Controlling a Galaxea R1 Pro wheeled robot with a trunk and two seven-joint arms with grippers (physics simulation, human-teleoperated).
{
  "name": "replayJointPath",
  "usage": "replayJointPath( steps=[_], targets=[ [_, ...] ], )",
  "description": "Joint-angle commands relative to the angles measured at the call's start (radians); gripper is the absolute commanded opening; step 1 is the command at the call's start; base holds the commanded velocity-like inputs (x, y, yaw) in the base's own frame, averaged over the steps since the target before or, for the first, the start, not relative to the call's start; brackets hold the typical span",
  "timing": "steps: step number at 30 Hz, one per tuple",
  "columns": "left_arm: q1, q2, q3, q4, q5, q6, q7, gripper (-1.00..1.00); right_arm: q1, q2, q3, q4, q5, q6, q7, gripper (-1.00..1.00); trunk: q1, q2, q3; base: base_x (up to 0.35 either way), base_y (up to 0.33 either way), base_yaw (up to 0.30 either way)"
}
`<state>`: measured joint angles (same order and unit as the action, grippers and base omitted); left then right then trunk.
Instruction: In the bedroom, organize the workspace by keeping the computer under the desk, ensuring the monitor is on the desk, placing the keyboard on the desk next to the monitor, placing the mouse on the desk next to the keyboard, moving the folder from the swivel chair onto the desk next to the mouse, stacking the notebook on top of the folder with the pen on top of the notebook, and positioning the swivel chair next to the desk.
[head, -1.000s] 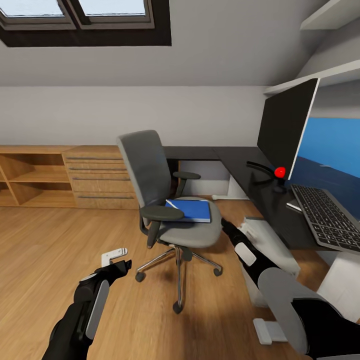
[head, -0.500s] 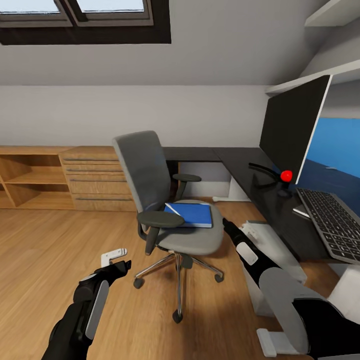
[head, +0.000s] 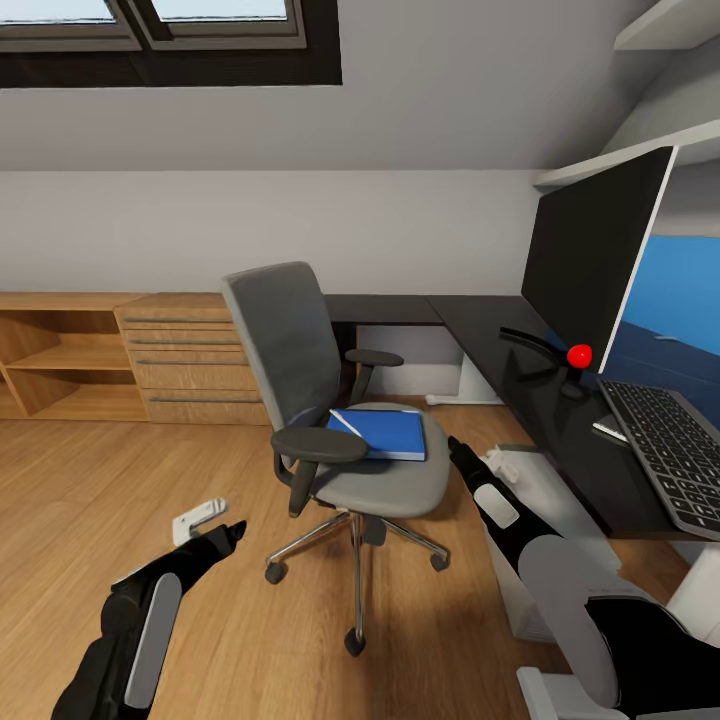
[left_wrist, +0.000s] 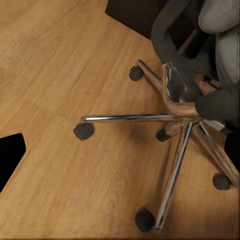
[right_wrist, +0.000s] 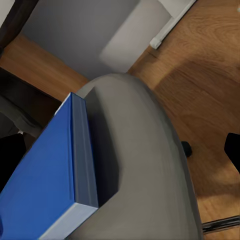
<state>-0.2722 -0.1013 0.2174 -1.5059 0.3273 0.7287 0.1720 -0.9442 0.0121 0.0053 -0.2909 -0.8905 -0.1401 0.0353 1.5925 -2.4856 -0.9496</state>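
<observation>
The swivel chair (head: 300, 350) stands on the wood floor, a little apart from the desk (head: 490, 335). On its grey seat lies the blue folder (head: 385, 432) with the white pen (head: 346, 424) across its far left corner. The monitor (head: 595, 260) and the keyboard (head: 672, 452) stand on the desk at the right. A pale computer (head: 545, 495) sits low beside the desk. My right gripper (head: 457, 447) hovers open just off the seat's edge, facing the folder (right_wrist: 45, 170). My left gripper (head: 232, 529) is open, low over the floor, looking at the chair's chrome base (left_wrist: 175, 115).
A light-wood drawer chest (head: 190, 355) and open shelves (head: 55, 360) line the back wall. A skylight (head: 170, 30) sits in the sloped ceiling. A small pale flat thing (head: 608, 430) lies by the keyboard. Bare floor spreads left of the chair.
The head camera has shifted a little, moving the whole picture. My left arm has dropped lower and to the left. The right gripper stays by the seat edge.
</observation>
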Motion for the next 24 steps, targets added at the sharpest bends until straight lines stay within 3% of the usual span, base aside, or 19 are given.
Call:
replayJointPath(
  steps=[1, 6, 7, 12, 24],
  targets=[
    [0.021, -0.001, 0.001, -0.038, 0.017, 0.013, 0.007, 1.00, -0.001, 0.000, 0.001, 0.001, -0.009, -0.004, 0.003, 1.00, 0.000, 0.000, -0.001, 0.000, 0.000, 0.000],
    [0.064, -0.003, -0.001, -0.098, 0.029, 0.029, 0.006, 1.00, -0.001, -0.004, 0.000, 0.002, -0.010, -0.004, 0.002, 1.00, 0.000, 0.000, -0.001, 0.000, 0.000, 0.000],
    [0.069, -0.004, -0.022, -0.103, 0.029, 0.031, 0.006, 1.00, -0.001, -0.021, -0.001, 0.002, -0.011, -0.004, 0.002, 1.00, 0.000, 0.000, -0.001, 0.000, 0.000, 0.000],
    [0.070, -0.003, -0.090, -0.106, 0.029, 0.031, 0.008, 1.00, -0.001, -0.027, -0.001, 0.003, -0.012, -0.004, 0.001, 1.00, 0.000, 0.000, -0.001, 0.000, 0.000, 0.000],
    [0.070, -0.003, -0.099, -0.109, 0.029, 0.029, 0.011, 1.00, 0.001, -0.026, 0.001, -0.001, -0.010, -0.004, 0.000, 1.00, 0.012, -0.017, -0.042, 0.000, 0.000, 0.000]
  ],
)
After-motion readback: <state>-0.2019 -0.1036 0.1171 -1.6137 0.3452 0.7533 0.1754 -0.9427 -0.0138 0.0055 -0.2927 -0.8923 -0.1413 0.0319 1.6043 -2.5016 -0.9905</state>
